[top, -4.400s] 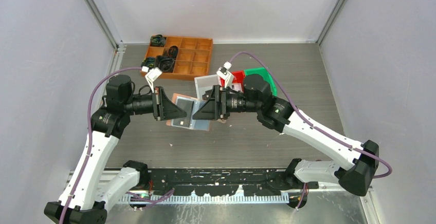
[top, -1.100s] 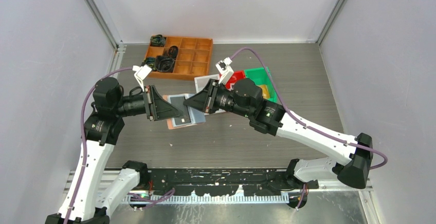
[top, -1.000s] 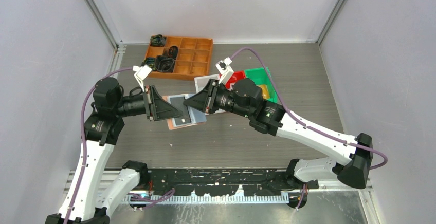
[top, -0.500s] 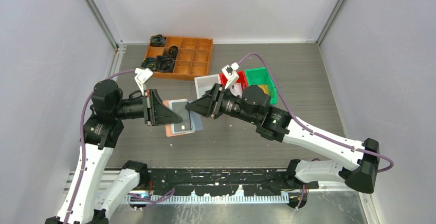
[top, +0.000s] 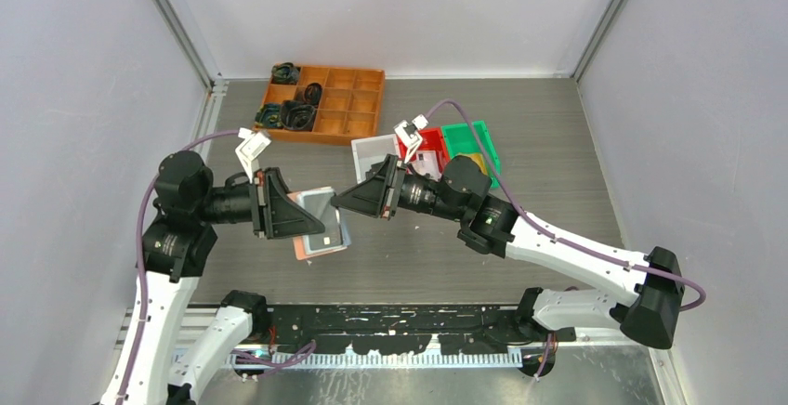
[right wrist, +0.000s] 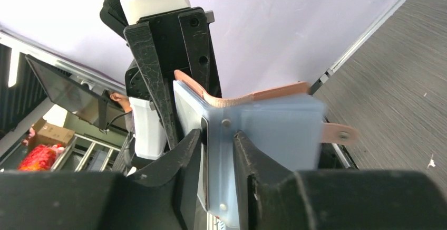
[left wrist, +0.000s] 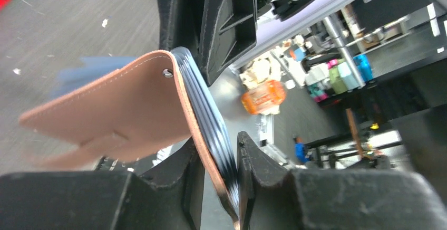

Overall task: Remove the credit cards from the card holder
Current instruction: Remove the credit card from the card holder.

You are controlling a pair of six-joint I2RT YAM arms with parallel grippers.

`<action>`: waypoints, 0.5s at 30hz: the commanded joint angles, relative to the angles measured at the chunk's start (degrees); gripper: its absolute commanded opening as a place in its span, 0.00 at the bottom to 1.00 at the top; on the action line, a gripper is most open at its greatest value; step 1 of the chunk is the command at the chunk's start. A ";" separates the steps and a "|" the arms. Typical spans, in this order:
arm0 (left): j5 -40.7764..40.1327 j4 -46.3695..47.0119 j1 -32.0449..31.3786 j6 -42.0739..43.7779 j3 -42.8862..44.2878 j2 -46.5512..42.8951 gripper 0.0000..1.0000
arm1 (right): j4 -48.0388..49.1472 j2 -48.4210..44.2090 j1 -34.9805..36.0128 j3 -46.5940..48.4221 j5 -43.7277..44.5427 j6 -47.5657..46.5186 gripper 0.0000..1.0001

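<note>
Left gripper (left wrist: 219,143): fingers clamped on the card holder (left wrist: 116,103), pinching one edge through the pink cover and the stacked bluish sleeves (right wrist: 279,130). Card holder: held open in the air above the table (top: 558,145), between the two grippers. Its long axis runs front to back, across the line between the grippers. The cover is spread to the left in the left wrist view, and the sleeves fan edge-on. The snap tab (right wrist: 337,133) points away to the right in the right wrist view. Right gripper (right wrist: 217,137): one finger on either side of the opposite sleeve edge. The sleeve fills the gap, and whether it is pinched cannot be told. Orange compartment tray (top: 362,98): at the far side of the table, left of centre. White bin (top: 370,148), red bin (top: 432,136), green bin (top: 469,137): in a row behind the right gripper.
</note>
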 commanded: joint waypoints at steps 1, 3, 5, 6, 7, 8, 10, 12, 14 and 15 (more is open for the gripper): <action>-1.02 -5.63 -0.81 15.27 5.91 -0.14 0.00 | -4.39 0.22 1.53 1.09 -3.91 -1.81 0.30; -2.81 -10.75 -0.82 22.10 7.84 0.74 0.00 | -10.73 -0.81 1.51 2.36 -1.56 -6.17 0.29; -3.47 -16.62 -0.82 28.03 9.86 1.95 0.00 | -15.86 -2.50 1.50 3.49 -0.01 -10.43 0.40; -3.60 -19.36 -0.82 31.23 10.84 2.53 0.00 | -19.20 -3.46 1.55 4.56 0.89 -13.23 0.45; -3.89 -22.59 -0.87 34.88 11.86 3.02 0.00 | -22.66 -4.13 1.53 6.14 1.78 -16.59 0.49; -4.30 -25.83 -0.83 38.30 12.79 3.60 0.00 | -25.98 -4.62 1.53 7.78 2.27 -19.92 0.52; -5.37 -31.21 -0.82 45.12 14.74 5.02 0.00 | -31.04 -4.93 1.53 10.91 2.39 -26.65 0.57; -6.47 -36.14 -0.89 50.94 16.56 6.23 0.00 | -33.64 -4.85 1.54 12.90 0.49 -33.05 0.63; -6.92 -40.90 -0.85 56.52 18.28 7.59 0.00 | -35.13 -4.88 1.53 14.22 -0.73 -38.49 0.69; -7.19 -43.17 -0.84 58.93 18.95 8.23 0.00 | -36.06 -4.74 1.53 15.18 -1.43 -40.95 0.72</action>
